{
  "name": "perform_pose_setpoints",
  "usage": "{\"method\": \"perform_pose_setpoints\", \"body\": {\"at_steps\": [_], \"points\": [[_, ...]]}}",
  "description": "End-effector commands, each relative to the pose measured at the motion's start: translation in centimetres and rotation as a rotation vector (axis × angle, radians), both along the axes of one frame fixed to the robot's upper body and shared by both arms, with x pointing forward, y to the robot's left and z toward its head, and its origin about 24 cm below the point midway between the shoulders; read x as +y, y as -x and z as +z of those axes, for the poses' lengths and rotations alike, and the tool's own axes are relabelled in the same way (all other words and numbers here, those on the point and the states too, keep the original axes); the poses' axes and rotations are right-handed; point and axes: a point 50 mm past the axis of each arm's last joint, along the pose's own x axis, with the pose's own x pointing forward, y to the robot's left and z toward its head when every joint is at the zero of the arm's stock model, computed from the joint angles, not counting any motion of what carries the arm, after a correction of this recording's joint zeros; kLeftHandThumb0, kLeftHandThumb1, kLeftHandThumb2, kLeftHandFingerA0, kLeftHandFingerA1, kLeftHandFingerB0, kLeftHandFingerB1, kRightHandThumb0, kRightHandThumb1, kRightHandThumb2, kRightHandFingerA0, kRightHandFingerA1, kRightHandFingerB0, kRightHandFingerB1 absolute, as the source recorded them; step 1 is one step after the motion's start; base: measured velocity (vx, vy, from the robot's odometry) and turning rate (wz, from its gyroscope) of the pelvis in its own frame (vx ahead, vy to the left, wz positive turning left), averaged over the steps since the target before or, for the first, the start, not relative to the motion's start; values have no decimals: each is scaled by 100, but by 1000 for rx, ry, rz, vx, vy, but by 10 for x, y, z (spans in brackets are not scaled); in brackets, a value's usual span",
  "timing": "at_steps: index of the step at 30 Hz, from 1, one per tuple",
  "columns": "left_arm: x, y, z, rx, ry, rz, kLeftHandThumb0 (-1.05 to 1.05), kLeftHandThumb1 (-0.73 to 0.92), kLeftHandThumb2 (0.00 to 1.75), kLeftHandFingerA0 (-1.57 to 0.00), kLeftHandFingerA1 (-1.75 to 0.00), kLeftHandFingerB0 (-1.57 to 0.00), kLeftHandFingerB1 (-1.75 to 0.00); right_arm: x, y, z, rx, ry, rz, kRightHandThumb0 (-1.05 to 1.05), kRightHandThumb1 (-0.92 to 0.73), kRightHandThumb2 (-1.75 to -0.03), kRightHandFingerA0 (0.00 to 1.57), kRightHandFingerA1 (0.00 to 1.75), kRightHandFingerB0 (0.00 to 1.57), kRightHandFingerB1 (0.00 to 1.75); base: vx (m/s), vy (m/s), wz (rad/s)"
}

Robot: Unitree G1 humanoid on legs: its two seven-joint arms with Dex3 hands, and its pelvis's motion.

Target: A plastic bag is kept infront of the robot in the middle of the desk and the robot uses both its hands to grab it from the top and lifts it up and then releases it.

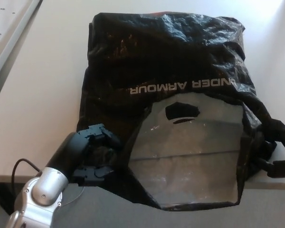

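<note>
From the head view I see the black plastic bag (171,71) in the middle of the pale bench (42,109). It has white letters across it, upside down to me, that read "UNDER ARMOUR". The near end of the bag, with its silver inside and the cut-out handle hole (182,111), hangs over the bench's front edge toward me.

My left hand (97,154) is at the bag's near left corner. Its black fingers (102,133) are curled in and touch the plastic there. It looks clamped on the bag's edge, though the dark plastic makes the pinch hard to see. My right hand (275,147) is at the bag's right side, mostly hidden behind the plastic at the picture's edge. I cannot tell if it is apart or together.

I judge that I am at the grabbing step. Most of the bag lies flat on the bench, so the lift is not done, and the letting go comes after that.

Around the bag there is little. A second bench surface (9,33) sits at the far left with a white paper (2,16) on it, well apart from the bag. A thin black cable (23,164) loops by my left arm. Nothing stands in the way above the bag.
</note>
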Motion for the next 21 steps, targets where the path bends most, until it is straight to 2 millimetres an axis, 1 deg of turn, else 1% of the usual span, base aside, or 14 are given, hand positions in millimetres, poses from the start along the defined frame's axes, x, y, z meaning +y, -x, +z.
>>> {"method": "perform_pose_setpoints", "body": {"at_steps": [1,2,3,4,5,6,8,10,12,15,16,18,19,21], "points": [[6,3,-7,31,-42,46,-10,65,50,-59,-175,-52,-158,1,8,-15,33,-82,-17,-36,-52,-57,63,135,62,107,0,0,0],[6,2,-8,34,-52,44,-10,65,51,-62,-175,-54,-159,0,7,-16,35,-86,-21,-34,-52,-58,63,145,61,114,0,0,0],[6,2,-8,34,-57,42,-10,65,51,-62,-175,-54,-159,0,7,-16,34,-83,-23,-34,-52,-58,63,145,61,114,0,0,0],[6,2,-9,32,-63,38,-12,60,57,-65,-175,-53,-165,-1,7,-16,36,-88,-25,-51,-43,-72,78,131,65,112,0,0,0],[7,3,-10,44,-65,34,-14,60,58,-70,-175,-55,-166,-2,7,-17,43,-90,-22,-44,-44,-76,99,139,79,127,0,0,0],[7,4,-11,63,-64,31,-14,60,58,-70,-175,-55,-166,-3,8,-18,52,-89,-18,-44,-44,-76,99,139,79,127,0,0,0],[8,5,-12,80,-61,22,-15,63,56,-74,-175,-56,-170,-4,8,-18,54,-102,-10,-39,-47,-80,109,141,91,131,0,0,0],[8,5,-12,88,-58,21,-13,63,56,-77,-175,-58,-171,-5,8,-19,60,-122,-14,-36,-50,-80,108,142,88,130,0,0,0],[8,7,-13,103,-52,32,-12,63,57,-73,-175,-55,-171,-6,8,-21,74,-135,-27,-40,-51,-80,106,142,85,130,0,0,0],[8,7,-13,104,-52,33,-13,64,57,-74,-175,-54,-171,-6,8,-21,71,-149,-34,-39,-51,-80,105,142,84,129,0,0,0],[8,7,-13,108,-51,33,-14,64,57,-74,-175,-54,-171,-7,8,-22,70,-155,-35,-27,-69,-56,71,175,50,175,0,0,0],[7,8,-14,117,-41,36,-13,65,56,-75,-175,-53,-172,-7,9,-22,69,-156,-36,-30,-71,-54,68,175,54,172,0,0,0],[7,9,-14,120,-32,35,-7,69,56,-76,-175,-53,-175,-7,9,-22,68,-162,-39,-28,-70,-57,69,175,49,175,0,0,0],[7,11,-16,120,-26,34,-4,72,56,-74,-175,-52,-175,-7,9,-23,73,-179,-46,-28,-70,-57,69,175,49,174,0,0,0]]}}
